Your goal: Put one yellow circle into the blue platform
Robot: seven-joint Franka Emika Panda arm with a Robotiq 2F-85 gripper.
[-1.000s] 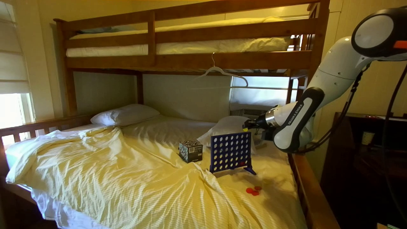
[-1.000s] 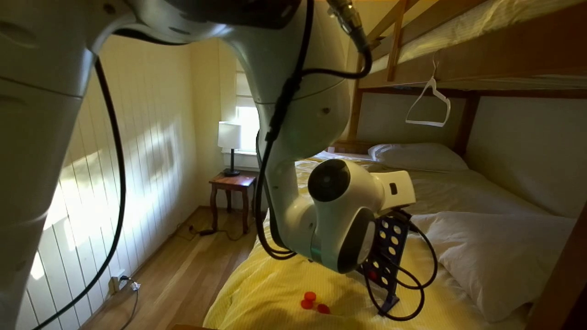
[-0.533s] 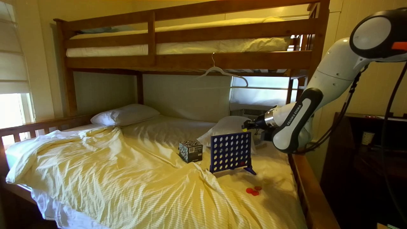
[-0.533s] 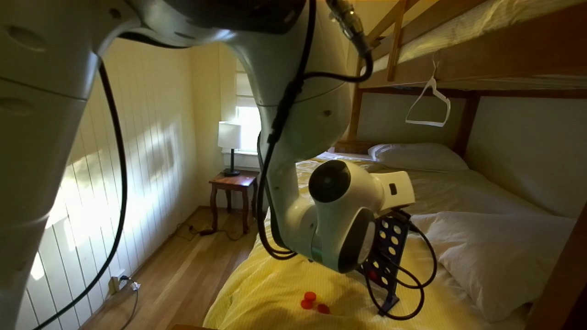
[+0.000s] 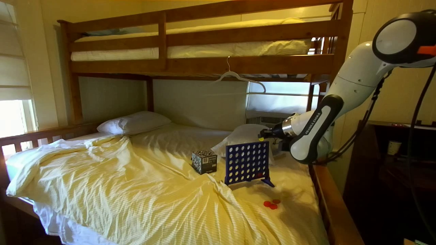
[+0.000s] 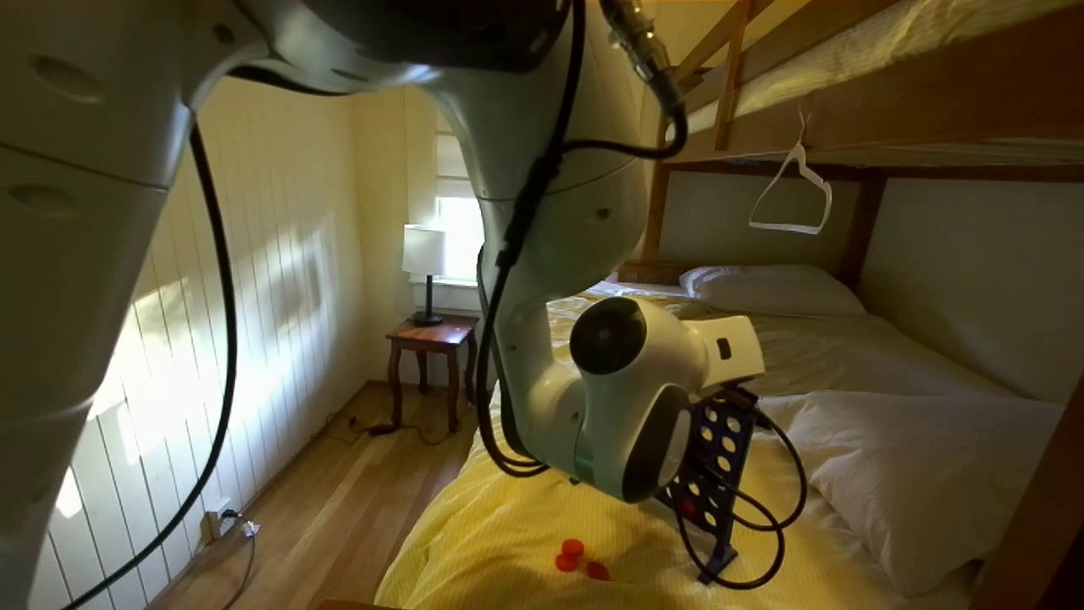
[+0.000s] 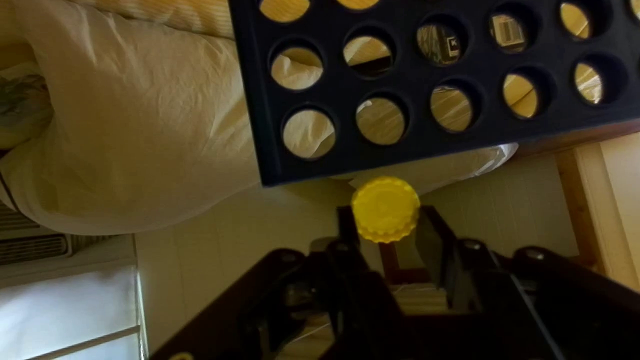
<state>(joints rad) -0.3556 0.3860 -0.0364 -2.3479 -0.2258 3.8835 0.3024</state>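
The blue platform [image 5: 245,162] stands upright on the bed in an exterior view. It also shows partly behind the arm in an exterior view [image 6: 742,440] and fills the top of the wrist view [image 7: 410,81]. My gripper [image 7: 387,222] is shut on a yellow circle [image 7: 385,207], held by its rim between the fingertips. In an exterior view my gripper [image 5: 265,133] holds the yellow circle [image 5: 261,139] just above the platform's top edge, near its right end. I cannot tell whether it lines up with a slot. The arm hides the gripper in an exterior view.
Several red discs [image 5: 267,203] lie on the yellow blanket in front of the platform, also visible in an exterior view [image 6: 572,548]. A dark patterned box [image 5: 204,162] stands beside the platform. A pillow [image 5: 243,131] lies behind it. A hanger [image 5: 230,73] hangs from the upper bunk.
In an exterior view, my gripper and the yellow circle have shifted slightly left along the platform's top edge. The platform and red discs have not moved.
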